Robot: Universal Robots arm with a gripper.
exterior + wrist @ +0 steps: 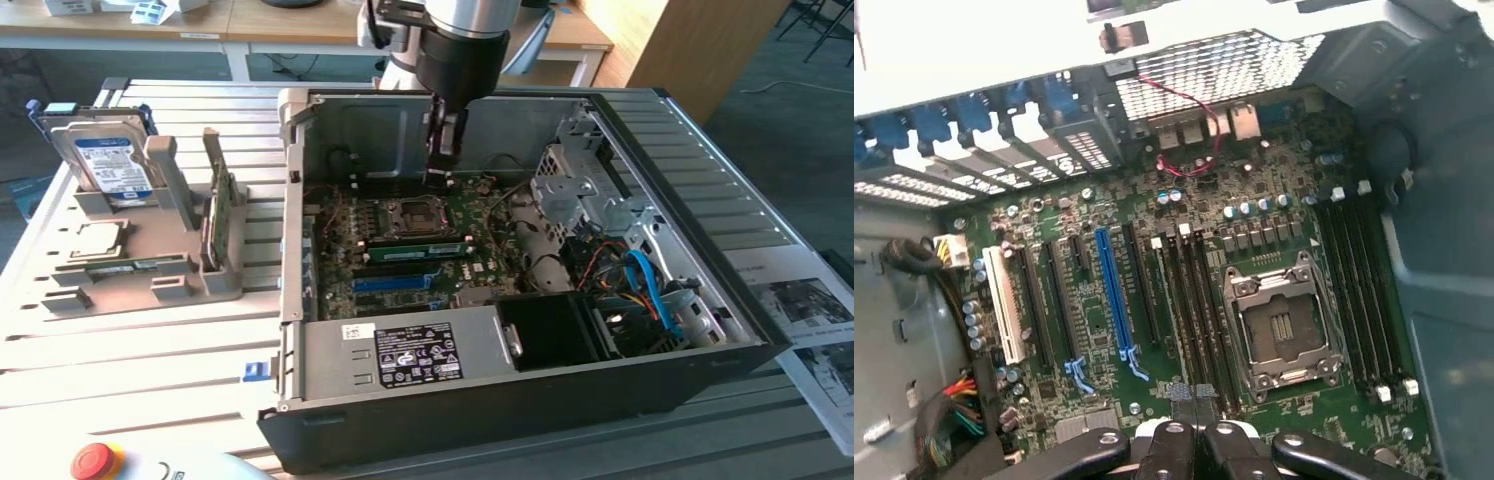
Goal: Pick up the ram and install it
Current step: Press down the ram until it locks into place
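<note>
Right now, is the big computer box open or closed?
Open. The computer case has no side cover, so the green motherboard shows, with the pincer inside above it.

The arm hangs straight down, its gripper (445,150) pointing vertically, jaws closed together with nothing between them.

My gripper (1194,400), its fingers pressed together, hovers over the motherboard (1154,300) beside the empty processor socket (1282,330), with a blue expansion slot (1114,295) nearby.
</note>
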